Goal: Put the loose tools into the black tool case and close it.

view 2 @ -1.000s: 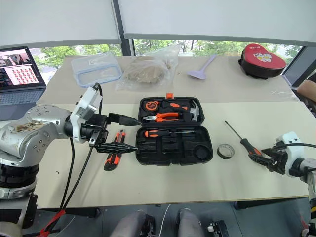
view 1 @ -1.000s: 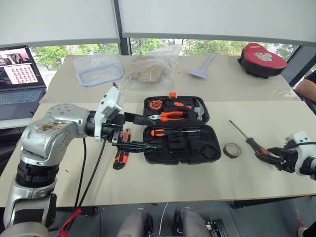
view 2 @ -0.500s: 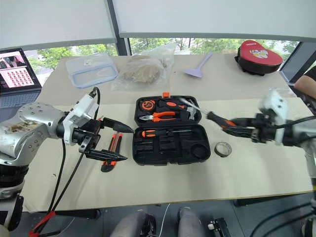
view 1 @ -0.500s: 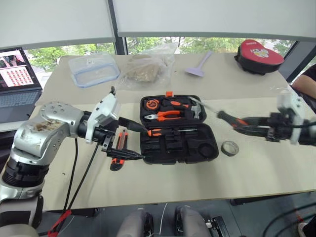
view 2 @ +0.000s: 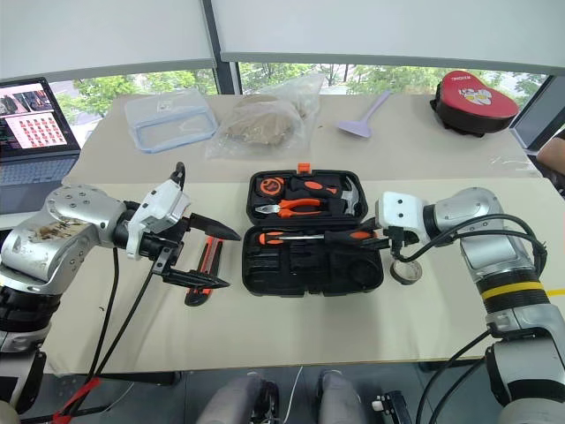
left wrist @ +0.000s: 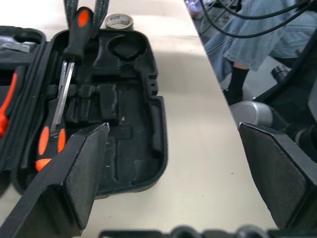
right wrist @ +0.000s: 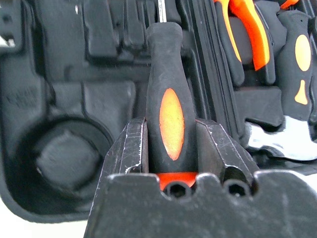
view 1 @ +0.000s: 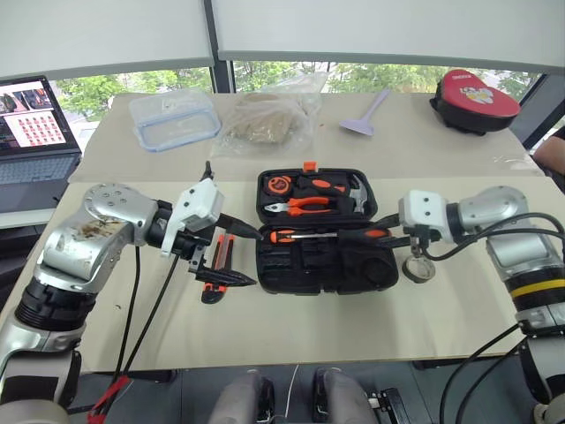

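Observation:
The black tool case (view 1: 353, 276) lies open in the middle of the table. My right gripper (view 1: 390, 235) is shut on a black-and-orange screwdriver (view 1: 357, 235), held level and low over the case's near half beside the hinge, handle clamped between the fingers (right wrist: 134, 148). Another orange-handled screwdriver (view 1: 282, 237) lies in a slot there. A grey tape roll (view 1: 418, 268) rests on the table just right of the case. My left gripper (view 1: 256, 258) is open at the case's left edge, above the orange-black utility knife (view 1: 214, 276).
Pliers (view 1: 305, 205), a hammer and a tape measure fill the lid. At the back stand a laptop (view 1: 31, 132), a clear container (view 1: 174, 121), a plastic bag (view 1: 265, 124), a purple scraper (view 1: 364, 119) and a red-topped pouch (view 1: 477, 97). A person's legs (left wrist: 257, 34) are past the table's right end.
My right gripper has carried the screwdriver up off the right side of the table and leftward over the open case, rolling as it went. The left gripper has hardly moved.

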You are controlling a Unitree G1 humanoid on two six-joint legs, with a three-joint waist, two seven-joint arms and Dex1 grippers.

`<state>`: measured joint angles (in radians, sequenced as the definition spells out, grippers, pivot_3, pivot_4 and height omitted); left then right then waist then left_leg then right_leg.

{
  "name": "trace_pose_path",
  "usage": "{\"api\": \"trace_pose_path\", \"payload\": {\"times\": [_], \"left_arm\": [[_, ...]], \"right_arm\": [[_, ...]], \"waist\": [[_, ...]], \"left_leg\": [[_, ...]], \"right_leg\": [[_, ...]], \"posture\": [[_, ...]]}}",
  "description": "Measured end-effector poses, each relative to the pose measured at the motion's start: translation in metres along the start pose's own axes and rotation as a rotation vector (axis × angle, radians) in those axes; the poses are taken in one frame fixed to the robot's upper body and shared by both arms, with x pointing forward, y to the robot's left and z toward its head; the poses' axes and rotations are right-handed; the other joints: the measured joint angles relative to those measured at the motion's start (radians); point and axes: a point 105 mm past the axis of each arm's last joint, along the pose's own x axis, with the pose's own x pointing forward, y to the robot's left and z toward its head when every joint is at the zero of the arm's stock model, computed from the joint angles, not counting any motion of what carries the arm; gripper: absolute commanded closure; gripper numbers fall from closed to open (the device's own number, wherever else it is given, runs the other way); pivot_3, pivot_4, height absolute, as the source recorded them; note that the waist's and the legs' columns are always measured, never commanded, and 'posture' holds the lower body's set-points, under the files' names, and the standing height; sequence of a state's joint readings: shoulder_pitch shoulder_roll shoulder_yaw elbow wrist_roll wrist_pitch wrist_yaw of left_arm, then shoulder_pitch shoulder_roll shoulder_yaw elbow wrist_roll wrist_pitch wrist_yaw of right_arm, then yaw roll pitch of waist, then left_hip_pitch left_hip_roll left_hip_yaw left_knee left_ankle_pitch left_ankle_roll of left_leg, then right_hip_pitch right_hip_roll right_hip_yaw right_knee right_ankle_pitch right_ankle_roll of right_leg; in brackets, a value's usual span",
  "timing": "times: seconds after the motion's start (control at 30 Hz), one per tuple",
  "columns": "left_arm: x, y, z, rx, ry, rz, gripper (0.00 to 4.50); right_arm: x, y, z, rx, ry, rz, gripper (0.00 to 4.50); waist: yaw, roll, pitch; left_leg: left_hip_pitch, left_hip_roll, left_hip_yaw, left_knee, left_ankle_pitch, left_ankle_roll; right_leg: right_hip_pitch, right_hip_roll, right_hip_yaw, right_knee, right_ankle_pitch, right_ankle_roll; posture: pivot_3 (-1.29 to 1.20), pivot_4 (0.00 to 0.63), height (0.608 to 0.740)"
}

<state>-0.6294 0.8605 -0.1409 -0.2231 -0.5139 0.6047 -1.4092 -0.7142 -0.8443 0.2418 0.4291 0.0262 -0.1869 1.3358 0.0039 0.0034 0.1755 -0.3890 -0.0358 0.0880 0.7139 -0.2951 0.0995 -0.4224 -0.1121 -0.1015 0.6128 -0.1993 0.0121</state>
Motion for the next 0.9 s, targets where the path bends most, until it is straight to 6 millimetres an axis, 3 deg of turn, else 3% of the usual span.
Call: {"api": "trace_pose_path", "payload": {"times": [0.3,0.33,0.47,0.5,0.6,0.73,0.9], "left_arm": [[0.0,0.004,0.002,0.027,-0.003,0.04,0.0],[0.0,0.004,0.002,0.029,-0.003,0.041,0.0],[-0.001,0.005,0.002,0.032,-0.003,0.046,0.0],[-0.001,0.005,0.002,0.032,-0.003,0.047,0.0],[-0.001,0.005,0.001,0.032,-0.004,0.048,0.0],[-0.003,0.008,-0.002,0.032,0.004,0.062,0.0],[-0.002,0.011,-0.005,0.042,0.012,0.065,0.0]], "right_arm": [[0.017,-0.006,0.0,-0.053,-0.014,-0.008,3.49],[0.017,-0.006,0.0,-0.051,-0.017,-0.006,2.49],[0.018,-0.009,0.011,-0.025,-0.065,-0.012,1.26],[0.019,-0.009,0.016,-0.023,-0.083,-0.011,0.98],[0.019,-0.014,0.031,0.04,-0.145,-0.021,0.98],[0.014,-0.018,0.045,0.102,-0.2,-0.037,1.94],[0.021,-0.019,0.045,0.139,-0.214,-0.054,3.75]], "waist": [[-0.015,0.0,0.0],[-0.016,0.0,0.0],[-0.016,0.0,0.0],[-0.016,0.0,0.0],[-0.015,0.0,0.0],[-0.013,0.0,0.0],[-0.014,0.0,0.0]], "left_leg": [[0.001,0.001,0.0,0.0,0.0,0.0],[0.001,0.001,0.0,0.0,0.0,0.0],[0.001,0.001,0.0,0.0,0.0,0.0],[0.001,0.001,0.0,0.0,0.0,-0.001],[0.001,0.001,-0.001,0.0,0.0,0.0],[0.001,0.001,-0.001,0.0,0.0,-0.001],[0.001,0.0,-0.001,0.0,0.0,-0.001]], "right_leg": [[0.001,0.0,0.0,0.0,0.0,0.0],[0.001,0.0,0.0,0.0,0.0,0.0],[0.001,-0.001,0.0,0.0,0.0,-0.001],[0.001,-0.001,0.0,0.0,0.0,-0.001],[0.0,-0.001,0.0,0.001,0.0,-0.001],[0.001,-0.001,0.0,0.0,0.0,-0.001],[0.0,0.0,-0.001,0.001,0.0,-0.001]], "posture": [[0.0,0.15,0.728],[0.0,0.15,0.728],[0.0,0.15,0.728],[0.0,0.15,0.728],[0.0,0.15,0.728],[0.0,0.15,0.728],[0.0,0.15,0.728]]}}
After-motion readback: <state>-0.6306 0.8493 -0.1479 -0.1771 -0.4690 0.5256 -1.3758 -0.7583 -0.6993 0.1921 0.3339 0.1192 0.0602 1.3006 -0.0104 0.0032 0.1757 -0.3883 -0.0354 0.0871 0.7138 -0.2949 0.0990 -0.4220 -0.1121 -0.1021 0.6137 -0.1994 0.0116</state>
